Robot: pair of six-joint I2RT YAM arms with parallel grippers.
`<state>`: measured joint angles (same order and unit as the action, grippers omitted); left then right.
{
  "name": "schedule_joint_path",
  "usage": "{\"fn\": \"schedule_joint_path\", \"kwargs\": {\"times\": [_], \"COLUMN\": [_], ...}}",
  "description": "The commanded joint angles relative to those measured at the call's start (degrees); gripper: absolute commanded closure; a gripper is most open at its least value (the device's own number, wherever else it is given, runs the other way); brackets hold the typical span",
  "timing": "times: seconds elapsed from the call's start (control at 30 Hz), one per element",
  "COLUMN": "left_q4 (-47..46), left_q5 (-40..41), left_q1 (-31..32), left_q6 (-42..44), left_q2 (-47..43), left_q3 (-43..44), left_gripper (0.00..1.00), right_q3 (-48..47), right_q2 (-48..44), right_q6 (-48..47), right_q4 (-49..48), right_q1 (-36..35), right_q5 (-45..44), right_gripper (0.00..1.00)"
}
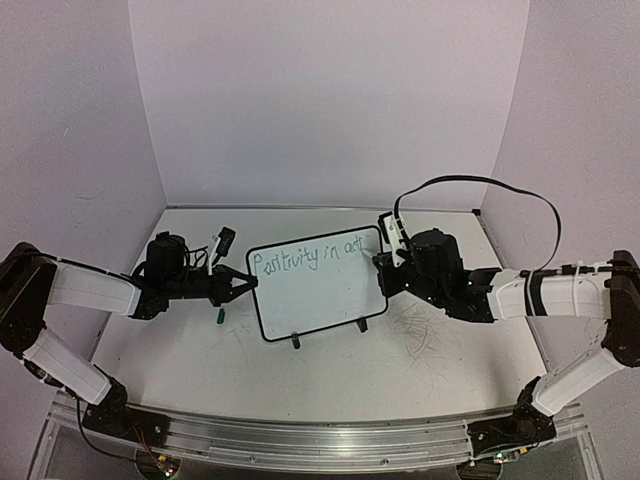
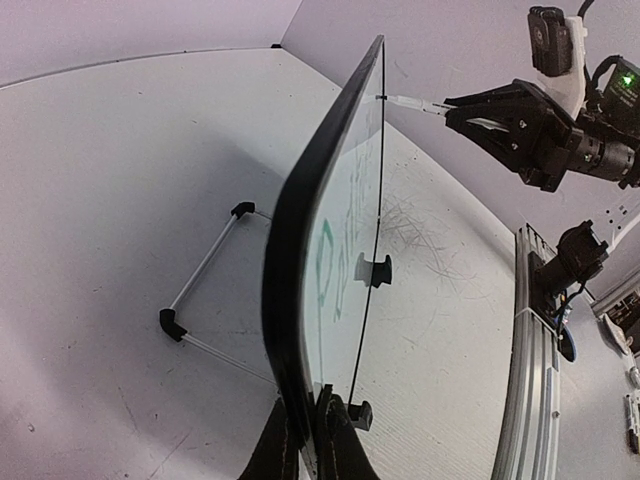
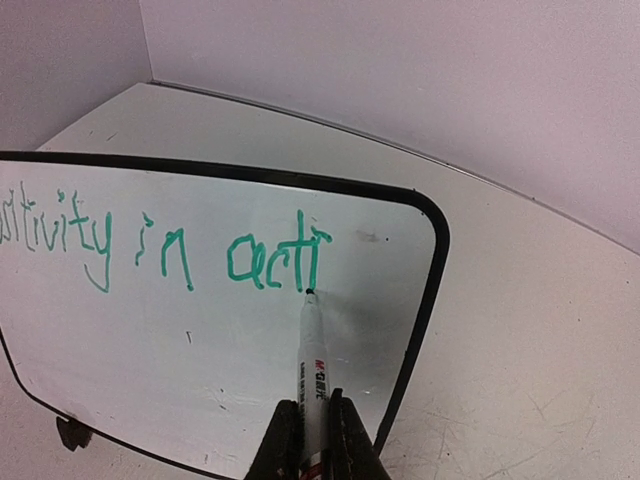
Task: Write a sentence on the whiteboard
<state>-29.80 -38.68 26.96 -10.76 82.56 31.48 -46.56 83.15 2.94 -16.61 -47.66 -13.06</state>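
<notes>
While the left jaws clench the whiteboard [image 1: 315, 300] at its 9 o'clock edge, the right jaws grasp a marker [image 3: 311, 350], its tip on the board under "acti" in the sentence [image 3: 270, 262], near 2 o'clock. Little bare board lies before the 3 o'clock rim, so the last letters may overrun it; hard pressure could tip the board. Scribbles [image 1: 420, 335] on the table [image 1: 200, 370] at 5 o'clock block nothing.

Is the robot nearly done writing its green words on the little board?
Partly. The sentence reads "Positivity in acti" so far on the whiteboard. The right gripper is shut on the marker, tip against the last "i", while the left gripper pinches the board's edge. The last word looks unfinished, with only a little bare space beside it.
</notes>
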Motion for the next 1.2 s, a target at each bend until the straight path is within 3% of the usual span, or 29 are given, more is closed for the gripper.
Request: {"fn": "schedule_joint_path", "kwargs": {"times": [0.0,0.4,1.17], "left_q4": [0.5,0.6,0.7], "left_q5": [4.1,4.4,4.3], "left_q1": [-0.1,-0.2,-0.1], "left_q6": [3.5,3.6,3.7], "left_q2": [0.4,0.1,-0.2], "left_q3": [1.3,1.1,1.0], "left_gripper": [1.00,1.00,1.00], "right_q3": [1.1,0.5,-2.2], "right_q2": [-0.7,-5.1,-0.8], "right_q6": [0.9,-0.2,-2.4], "right_q4": [1.1,0.3,-1.9], "right_q1": [0.0,0.2,0.9], "right_q5": [0.4,-0.4,-0.9], "right_gripper": [1.00,1.00,1.00]}}
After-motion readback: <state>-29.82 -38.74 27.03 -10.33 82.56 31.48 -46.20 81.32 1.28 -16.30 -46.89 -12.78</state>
